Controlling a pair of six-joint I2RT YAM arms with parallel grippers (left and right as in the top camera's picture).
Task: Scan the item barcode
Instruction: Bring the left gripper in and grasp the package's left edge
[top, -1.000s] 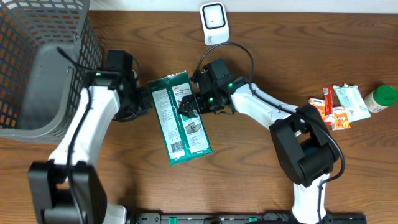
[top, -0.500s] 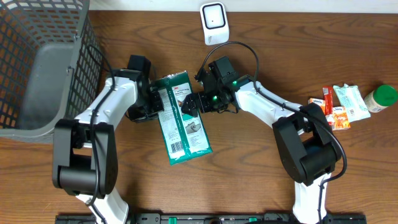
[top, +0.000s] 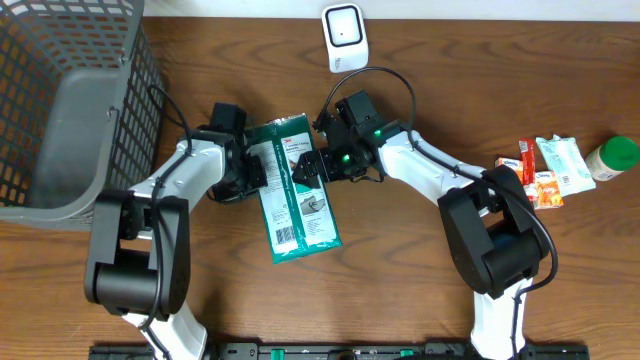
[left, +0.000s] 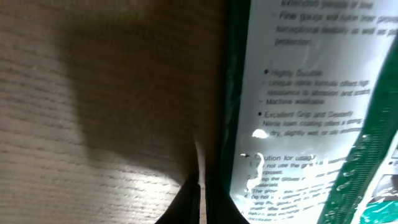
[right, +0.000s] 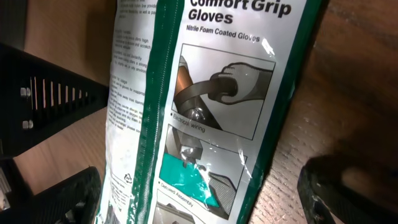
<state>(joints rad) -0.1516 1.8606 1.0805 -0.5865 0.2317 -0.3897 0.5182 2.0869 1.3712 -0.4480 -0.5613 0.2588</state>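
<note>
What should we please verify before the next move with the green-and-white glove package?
1. Left gripper shut: ok. Whether it holds the edge of the green-and-white glove package: cannot tell.
2. Right gripper open over the package: ok.
3. Barcode face-up and uncovered: ok.
4. Package presented to the white scanner: not ok, it lies flat on the wooden table.

The glove packet (top: 292, 190) is lying across the middle of the table (top: 400, 290), with the left arm (top: 170, 190) and right arm (top: 430, 175) closing it in from both sides. The scanner (top: 345, 38) is standing beyond it, and the basket (top: 60, 100) is filling the far left. Bare wood is lying open in front.
</note>
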